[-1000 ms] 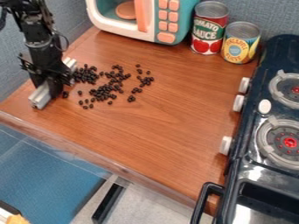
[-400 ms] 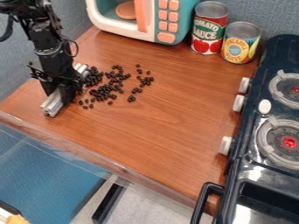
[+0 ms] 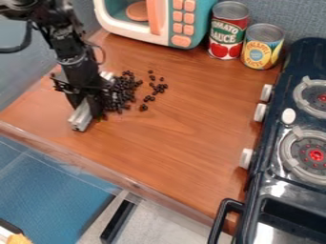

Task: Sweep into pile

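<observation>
Out in front of the toy microwave [image 3: 181,29], the claw [image 3: 88,104] has a pale bar [image 3: 81,118] gripped, and should that twist, the black beans [image 3: 120,97] might slip round its ends.

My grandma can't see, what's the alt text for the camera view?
A robot gripper holds a pale bar beside dark beans, some bunched, some scattered, on a wooden counter, near a toy microwave, two cans and a stove.
</observation>
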`<state>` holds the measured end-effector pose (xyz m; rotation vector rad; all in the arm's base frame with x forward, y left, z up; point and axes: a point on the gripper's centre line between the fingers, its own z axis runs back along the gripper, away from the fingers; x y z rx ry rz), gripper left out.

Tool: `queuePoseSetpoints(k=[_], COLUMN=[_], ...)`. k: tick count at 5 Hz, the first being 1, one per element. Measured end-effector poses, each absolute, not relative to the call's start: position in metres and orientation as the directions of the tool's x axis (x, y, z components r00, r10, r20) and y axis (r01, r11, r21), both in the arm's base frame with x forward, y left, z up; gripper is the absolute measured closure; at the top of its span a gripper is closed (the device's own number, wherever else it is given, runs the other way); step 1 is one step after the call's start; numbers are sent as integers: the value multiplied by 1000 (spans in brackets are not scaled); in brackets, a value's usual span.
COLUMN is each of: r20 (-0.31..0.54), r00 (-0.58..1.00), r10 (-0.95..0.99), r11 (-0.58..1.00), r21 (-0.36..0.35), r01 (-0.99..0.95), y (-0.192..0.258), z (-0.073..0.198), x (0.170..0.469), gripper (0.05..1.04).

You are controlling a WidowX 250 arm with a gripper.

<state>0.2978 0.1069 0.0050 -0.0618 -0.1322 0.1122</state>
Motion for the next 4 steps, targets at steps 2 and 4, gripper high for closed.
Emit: queuePoseSetpoints(k=[2,4], r20=[126,130], r00=[986,986], r10=[110,109], r11=[990,988], r21=[-98,-120], r01=[-98,-93], y=[78,53], z=[5,5], x=[294,295], gripper=[694,694])
